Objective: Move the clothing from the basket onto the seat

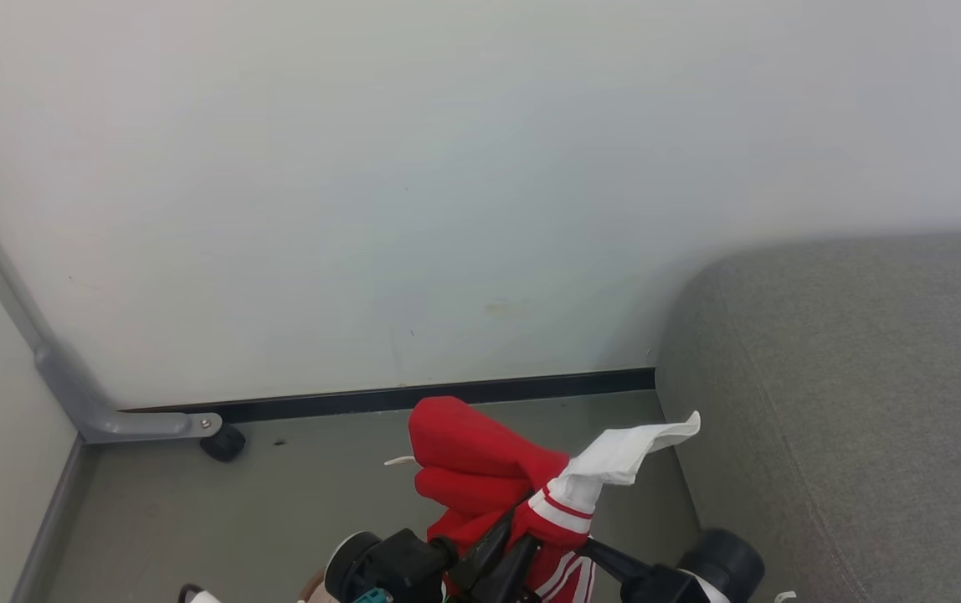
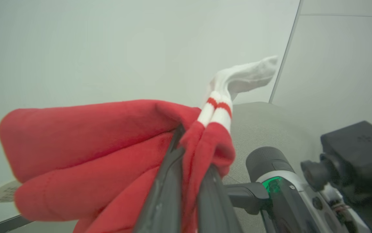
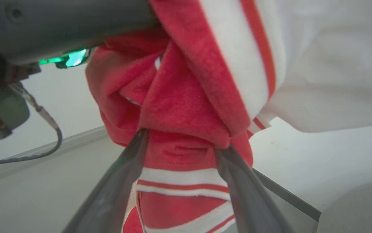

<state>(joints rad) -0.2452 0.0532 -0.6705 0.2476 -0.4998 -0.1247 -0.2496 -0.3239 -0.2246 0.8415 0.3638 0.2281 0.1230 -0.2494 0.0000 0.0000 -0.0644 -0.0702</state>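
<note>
The clothing [image 1: 480,469], a bright red bundle with white panels and stripe trim, hangs in the air above the floor, left of the seat [image 1: 865,402]. My left gripper [image 1: 510,532] is shut on the clothing [image 2: 92,142], its two fingers [image 2: 166,184] pinching a red fold. My right gripper [image 1: 585,553] comes in from the right and stands open. In the right wrist view its fingers [image 3: 118,184] straddle the hanging clothing [image 3: 186,106]. A tan sliver [image 1: 310,589] at the bottom edge could be the basket's rim; I cannot tell.
A pale wall with a black baseboard [image 1: 447,392] stands close behind. A grey frame leg with a black caster [image 1: 223,441] sits on the floor at the left. The seat's rounded corner [image 2: 263,123] lies just beyond the clothing.
</note>
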